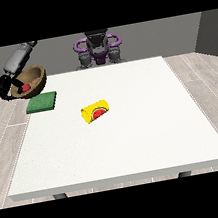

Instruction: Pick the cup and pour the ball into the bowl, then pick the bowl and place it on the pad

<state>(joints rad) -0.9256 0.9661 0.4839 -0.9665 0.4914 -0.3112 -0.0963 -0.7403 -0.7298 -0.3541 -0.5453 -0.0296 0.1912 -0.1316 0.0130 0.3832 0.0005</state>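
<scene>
A brown wooden bowl hangs tilted in the air at the view's far left, above and slightly behind the green pad. A red ball lies inside the bowl. The black hand at the view's left is curled round the bowl's left rim and carries it. The yellow cup, with a watermelon picture on its curved side, lies on its side near the middle of the white table. No other hand shows in the front view.
The robot's torso stands behind the table's far edge. The pad lies close to the table's left edge. Grey wood floor surrounds the table.
</scene>
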